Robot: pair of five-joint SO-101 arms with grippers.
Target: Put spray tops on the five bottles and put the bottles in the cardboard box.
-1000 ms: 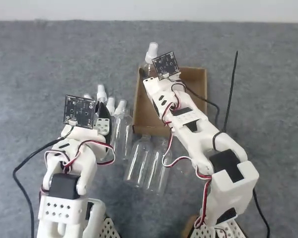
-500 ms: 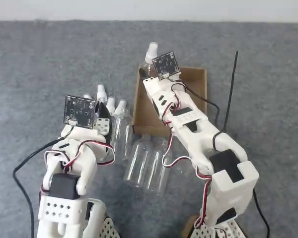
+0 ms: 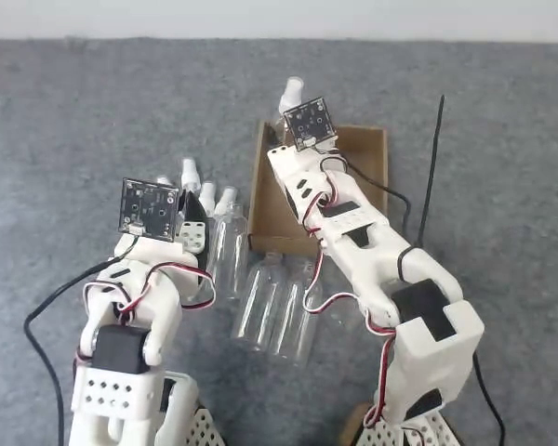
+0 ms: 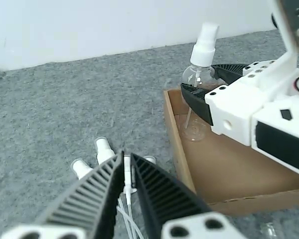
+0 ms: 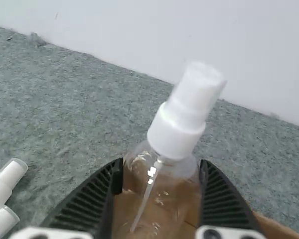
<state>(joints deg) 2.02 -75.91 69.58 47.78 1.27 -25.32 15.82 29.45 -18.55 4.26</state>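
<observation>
Grey carpet (image 3: 93, 111) under white wall (image 4: 89, 25); right tool (image 5: 160, 174) grips bottle (image 5: 165, 149) in cardboard box (image 3: 367, 153), left tool (image 4: 127, 158) hovers over spray tops (image 4: 127, 178).

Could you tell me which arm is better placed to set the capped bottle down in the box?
Right. The right gripper holds the bottle at a corner of the box; the left gripper is over loose spray tops outside it.

Stretches far forward on the right, end effector (image 5: 160, 168) clamped on either side of a bottle (image 5: 162, 196). Sits folded near its base on the left (wrist tipped downward), end effector (image 4: 127, 158) jaws drawn almost together.
</observation>
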